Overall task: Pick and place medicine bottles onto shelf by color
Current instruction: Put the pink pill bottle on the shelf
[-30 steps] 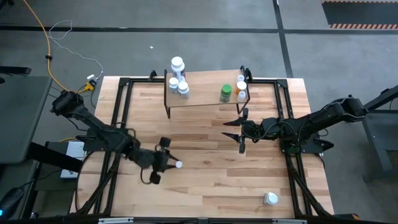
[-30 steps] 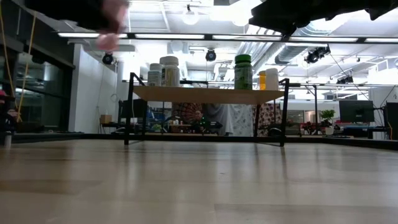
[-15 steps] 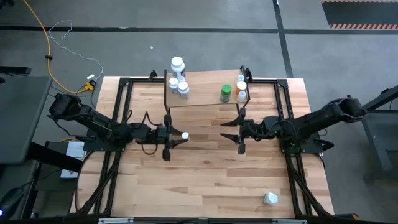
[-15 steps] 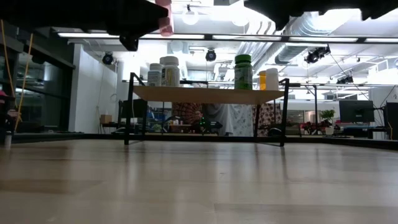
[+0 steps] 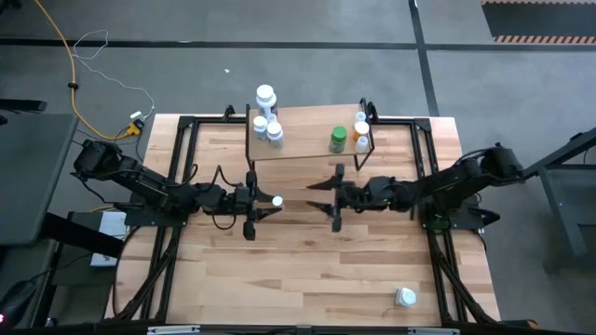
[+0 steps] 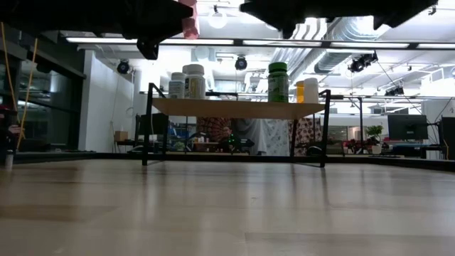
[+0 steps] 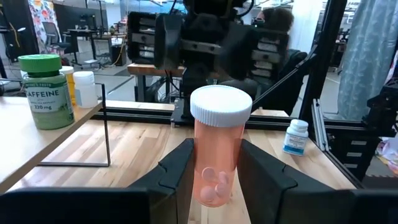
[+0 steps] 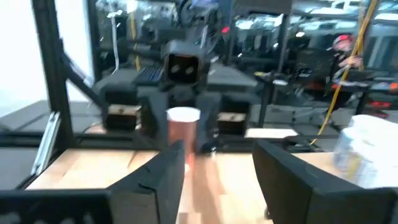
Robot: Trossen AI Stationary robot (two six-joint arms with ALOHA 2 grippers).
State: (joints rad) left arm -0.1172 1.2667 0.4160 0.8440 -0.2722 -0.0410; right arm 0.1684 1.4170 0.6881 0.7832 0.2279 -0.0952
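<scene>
Open room: bare desk [image 5: 307,265] between the arms; lone white bottle [image 5: 406,297] at 5 o'clock corner.
Shelf [image 5: 307,144]: 12 o'clock edge, bottles at both ends.
Left fingers [image 7: 180,168]: clamped on orange bottle [image 7: 217,152], translucent, white cap, raised mid-desk.
Right gripper [image 5: 326,196]: spread, empty, facing the bottle.

Grey concrete floor [image 5: 279,65], ceiling lights [image 6: 217,20]

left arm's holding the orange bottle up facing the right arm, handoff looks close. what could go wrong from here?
1. The left pincer holds the orange bottle low on its body, so a nudge from the open right pincer might tip it.
2. The shelf already carries bottles at both ends, so placement could knock the green bottle.
</scene>
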